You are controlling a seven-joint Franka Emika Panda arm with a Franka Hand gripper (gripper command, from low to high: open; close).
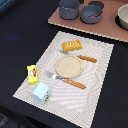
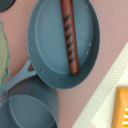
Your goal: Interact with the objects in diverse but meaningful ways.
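Placemat (image 1: 95, 70) laid as a meal setting — plate (image 1: 68, 66) centred, loaf (image 1: 71, 46) just behind it, carton (image 1: 41, 91) near the corner. Pan (image 2: 62, 42) holds a sausage (image 2: 69, 35). Tool unseen — state cannot be told.

The orange ridged bread loaf (image 1: 71, 46) lies at the mat's upper middle. The small yellow packet (image 1: 32, 74) sits left, the pale blue carton (image 1: 41, 92) lower left, the dark grey pot (image 1: 69, 7) at top.

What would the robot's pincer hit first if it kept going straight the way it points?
Probably the sausage lying in the frying pan, judging from the wrist view. The pincer itself is not visible, so this is a guess.
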